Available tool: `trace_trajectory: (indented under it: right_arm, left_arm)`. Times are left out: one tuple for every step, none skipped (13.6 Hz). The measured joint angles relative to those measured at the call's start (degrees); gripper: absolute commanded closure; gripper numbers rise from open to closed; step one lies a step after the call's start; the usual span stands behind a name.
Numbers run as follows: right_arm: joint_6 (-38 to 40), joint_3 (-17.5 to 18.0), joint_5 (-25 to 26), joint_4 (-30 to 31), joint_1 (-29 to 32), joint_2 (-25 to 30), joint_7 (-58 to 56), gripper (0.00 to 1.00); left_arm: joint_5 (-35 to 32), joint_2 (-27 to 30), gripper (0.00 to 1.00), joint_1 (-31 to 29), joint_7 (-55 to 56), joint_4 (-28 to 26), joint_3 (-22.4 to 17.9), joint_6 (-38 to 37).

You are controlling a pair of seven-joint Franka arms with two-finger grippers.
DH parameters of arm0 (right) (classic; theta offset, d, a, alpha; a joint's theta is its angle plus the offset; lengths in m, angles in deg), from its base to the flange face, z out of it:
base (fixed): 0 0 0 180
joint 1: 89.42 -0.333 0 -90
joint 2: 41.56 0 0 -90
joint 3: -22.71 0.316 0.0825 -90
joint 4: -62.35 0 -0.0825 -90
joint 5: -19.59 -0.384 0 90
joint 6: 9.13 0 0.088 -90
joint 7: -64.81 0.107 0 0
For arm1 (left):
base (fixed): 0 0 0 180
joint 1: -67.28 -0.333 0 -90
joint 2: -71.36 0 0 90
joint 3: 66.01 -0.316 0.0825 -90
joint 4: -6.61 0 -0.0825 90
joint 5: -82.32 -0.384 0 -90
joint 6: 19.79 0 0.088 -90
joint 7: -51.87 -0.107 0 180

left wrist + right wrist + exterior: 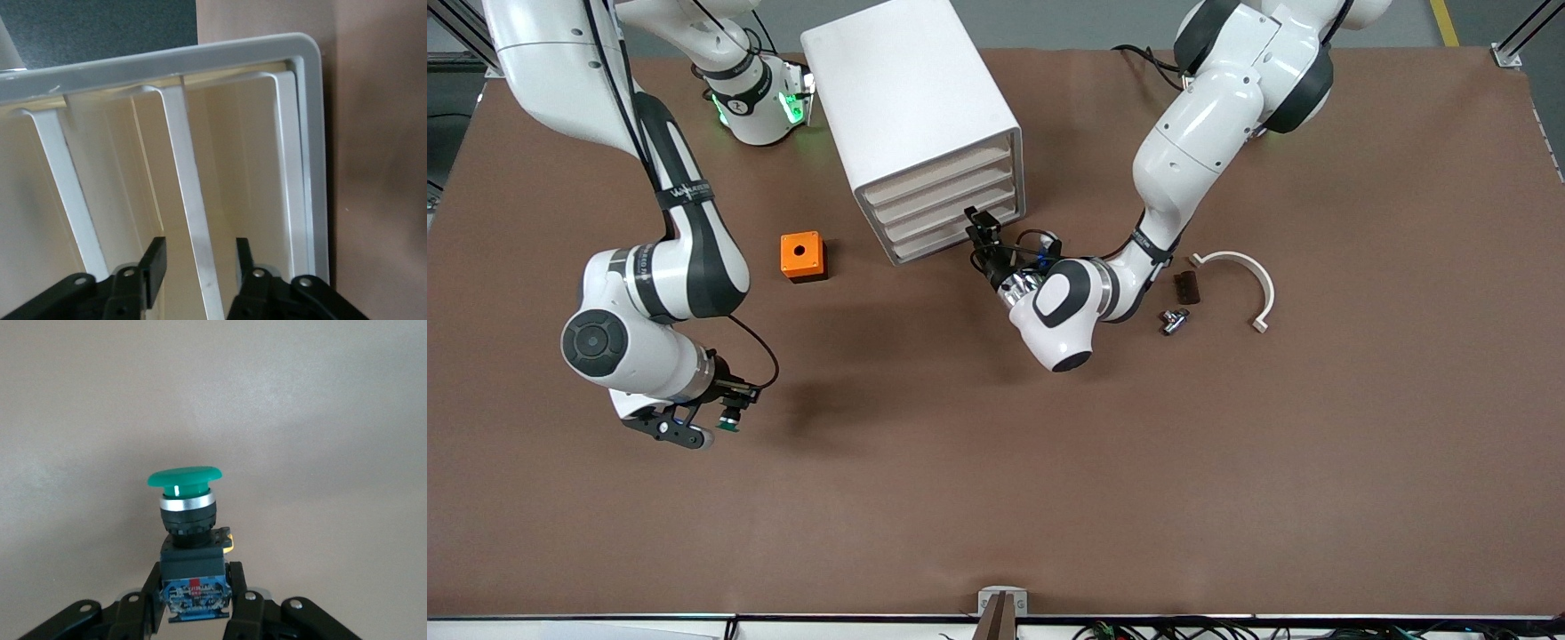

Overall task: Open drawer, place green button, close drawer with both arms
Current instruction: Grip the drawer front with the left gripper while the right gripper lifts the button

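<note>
Front view showed the wide brown table (1049,498) with my two white jointed arms reaching over it. Toward the arms' bases stood the white box cabinet (907,98) with four shallow beige-fronted drawers, all shut. My left gripper (980,233) was at the front of the second-lowest drawer, toward the left arm's end of it. In the left wrist view its black fingers (155,263) stood part-way apart on either side of a pale front strip (193,220), not yet pinching it; I judged this was the grasp for pulling the drawer open. My right gripper (716,425) hung over bare table at the right arm's end, waiting, clamped on the small green-capped push button (190,540) by its black-and-blue body, cap outward, ready to drop in. An orange cube (802,256) with a hole lay between that arm and the cabinet.
</note>
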Motion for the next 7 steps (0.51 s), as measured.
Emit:
trace_trajectory:
  right_arm:
    - [0.0,0.0,-0.1,0.1,0.0,0.0,0.1,1.0]
    - [0.0,0.0,-0.1,0.1,0.0,0.0,0.4,1.0]
    - [0.0,0.0,-0.1,0.1,0.0,0.1,1.1,1.0]
    - [0.0,0.1,-0.1,0.1,-0.1,0.3,1.7,1.0]
    - [0.0,0.2,-0.1,0.2,-0.4,0.5,2.3,1.0]
    - [0.1,0.2,-0.1,0.4,-0.7,0.8,3.0,1.0]
    - [0.1,0.2,-0.1,0.7,-1.0,1.1,3.7,1.0]
  left_arm:
    - [0.1,-0.2,0.52,0.1,0.1,0.0,0.0,-0.4]
    - [0.5,-0.4,0.53,0.2,0.1,-0.1,0.0,-0.9]
    - [0.9,-0.7,0.55,0.4,0.2,-0.1,0.0,-1.4]
    - [1.1,-1.0,0.58,0.7,0.8,-0.2,0.0,-1.8]
    - [1.2,-1.3,0.62,1.1,1.3,-0.2,0.0,-2.0]
    - [1.2,-1.6,0.66,1.5,1.6,-0.2,0.0,-2.1]
    - [1.2,-1.9,0.71,1.9,1.8,-0.2,0.0,-2.3]
